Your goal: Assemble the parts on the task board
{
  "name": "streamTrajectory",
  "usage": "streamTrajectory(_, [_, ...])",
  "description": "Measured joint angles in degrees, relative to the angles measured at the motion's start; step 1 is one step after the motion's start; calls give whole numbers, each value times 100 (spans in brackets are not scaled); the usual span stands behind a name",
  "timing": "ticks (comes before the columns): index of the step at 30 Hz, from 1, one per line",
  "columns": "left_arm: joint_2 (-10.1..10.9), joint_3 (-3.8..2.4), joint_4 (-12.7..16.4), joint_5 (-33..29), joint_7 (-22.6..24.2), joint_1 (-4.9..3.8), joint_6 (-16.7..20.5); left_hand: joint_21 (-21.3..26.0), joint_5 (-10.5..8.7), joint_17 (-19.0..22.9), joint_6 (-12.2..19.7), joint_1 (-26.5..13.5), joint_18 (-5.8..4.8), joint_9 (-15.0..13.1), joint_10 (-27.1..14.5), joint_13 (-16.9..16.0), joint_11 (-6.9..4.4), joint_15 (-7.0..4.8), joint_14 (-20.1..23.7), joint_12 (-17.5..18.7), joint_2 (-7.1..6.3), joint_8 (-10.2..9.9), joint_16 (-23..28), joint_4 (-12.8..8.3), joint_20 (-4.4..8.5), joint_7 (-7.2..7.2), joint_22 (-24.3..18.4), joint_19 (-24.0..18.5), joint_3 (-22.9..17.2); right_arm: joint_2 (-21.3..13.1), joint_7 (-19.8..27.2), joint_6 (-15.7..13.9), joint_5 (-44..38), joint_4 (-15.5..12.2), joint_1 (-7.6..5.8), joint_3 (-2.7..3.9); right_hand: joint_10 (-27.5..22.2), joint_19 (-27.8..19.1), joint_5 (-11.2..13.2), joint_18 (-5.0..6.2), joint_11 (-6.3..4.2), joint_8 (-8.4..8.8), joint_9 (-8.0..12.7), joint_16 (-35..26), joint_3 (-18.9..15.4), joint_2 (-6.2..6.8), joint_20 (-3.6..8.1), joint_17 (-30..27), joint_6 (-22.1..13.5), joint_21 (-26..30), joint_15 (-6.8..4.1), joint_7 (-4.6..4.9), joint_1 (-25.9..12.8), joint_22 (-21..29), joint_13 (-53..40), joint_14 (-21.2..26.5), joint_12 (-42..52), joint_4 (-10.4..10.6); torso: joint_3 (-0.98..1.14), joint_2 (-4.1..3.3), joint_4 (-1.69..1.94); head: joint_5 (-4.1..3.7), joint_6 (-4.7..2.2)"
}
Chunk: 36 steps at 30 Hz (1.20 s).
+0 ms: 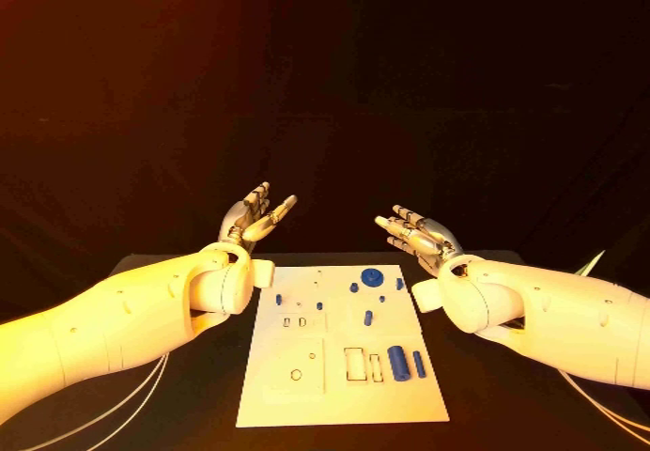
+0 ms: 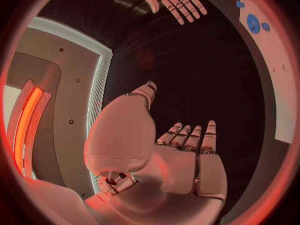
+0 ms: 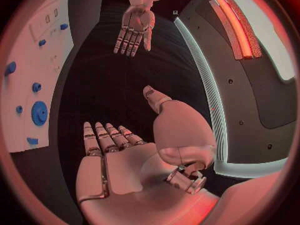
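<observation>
Your left hand (image 1: 254, 220) and right hand (image 1: 422, 235) are raised beyond the far end of the white task board (image 1: 271, 399), palms facing each other, fingers spread and holding nothing, likely a ready pose before any part is picked. The board lies between your arms on the black table (image 1: 177, 395). Blue parts (image 1: 397, 358) lie scattered on it, including a round disc (image 1: 371, 276). The room behind is dark
</observation>
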State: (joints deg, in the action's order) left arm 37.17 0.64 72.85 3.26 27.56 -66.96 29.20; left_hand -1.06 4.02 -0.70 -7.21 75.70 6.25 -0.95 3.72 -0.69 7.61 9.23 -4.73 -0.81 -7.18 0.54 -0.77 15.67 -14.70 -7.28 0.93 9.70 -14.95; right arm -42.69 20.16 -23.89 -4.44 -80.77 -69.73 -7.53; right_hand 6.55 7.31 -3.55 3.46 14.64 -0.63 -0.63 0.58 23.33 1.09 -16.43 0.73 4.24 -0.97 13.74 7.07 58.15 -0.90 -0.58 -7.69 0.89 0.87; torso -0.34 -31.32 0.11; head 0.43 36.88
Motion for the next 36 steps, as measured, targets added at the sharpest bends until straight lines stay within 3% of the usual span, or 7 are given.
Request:
streamTrajectory(7, [-47,7,-118,35,-22,-39,-132,0,110,-3,-60,289,129,-5,73,-2,73,80,-80,-1,-3,0,0,71,-89,1,3,-88,-71,46,-238,504,-128,210,-201,-151,608,444,0,61,41,-104,-96,171,260,48,-22,119,589,-114,56,61,513,-59,-62,-677,39,-240,-2,-1,0,0,1])
streamTrajectory(9, [26,9,-62,36,-21,-40,-211,-3,110,-12,-94,312,138,-9,176,-4,174,126,-132,-2,19,1,-2,70,-90,1,7,-85,-71,41,-204,384,-380,243,-215,-159,1065,798,0,243,36,-248,-190,294,341,177,-18,214,985,-272,11,88,777,-129,-96,-1181,133,-322,-3,-2,1,0,29])
streamTrajectory(10, [107,9,-18,36,-16,-40,-270,-4,110,-20,-274,341,399,-17,210,-6,208,152,-261,-2,48,68,-5,70,-155,-30,8,-20,-72,24,-167,263,-633,299,-222,-161,1347,1051,0,243,23,-308,-223,365,391,197,-17,248,1202,-332,-7,104,922,-142,-127,-1479,166,-402,-7,-5,2,-6,60])
streamTrajectory(13, [311,10,-4,31,15,-41,-357,-70,110,-82,-616,386,395,-60,381,-22,374,177,-663,-23,94,163,-97,70,-129,-47,20,70,-72,-37,-101,1,-1505,461,-265,-157,2380,1699,0,363,-11,-538,-386,562,347,291,-7,374,1976,-449,-84,165,1209,-172,-172,-2425,291,-455,-21,-21,15,-18,122])
streamTrajectory(19, [404,13,181,58,110,-39,-419,-976,110,-628,-2555,547,389,-521,3092,-193,560,284,-3320,-463,162,820,-858,-90,-194,-204,381,2772,-232,26,-214,-122,-3239,609,-324,-149,4536,3556,0,551,-270,-1110,-716,898,504,454,24,539,3920,-800,-365,380,1551,-248,-250,-4316,386,-644,-24,-61,38,-38,159])
streamTrajectory(23, [552,13,303,123,133,-40,-436,-1114,109,-741,-3566,623,396,-671,4464,-229,489,160,-4179,-540,98,1115,-989,-254,-176,-370,381,3433,-397,63,-453,-49,-4184,705,-380,-146,4928,4085,0,678,-371,-1112,-723,960,505,525,96,542,4350,-843,-480,478,1622,-248,-250,-4760,385,-643,-25,-102,49,-51,165])
streamTrajectory(36, [1078,6,1035,312,28,-45,-634,-1555,109,-1305,-3950,714,396,-726,5180,-231,343,-112,-5093,-461,-2,1215,-1278,-475,85,-469,439,4102,-903,239,-1443,268,-6929,790,-543,-136,5861,5830,0,678,-753,-1201,-920,1984,546,850,874,1641,5017,-1954,-1184,280,1645,-768,-294,-6784,332,-598,-11,-330,75,-113,127])
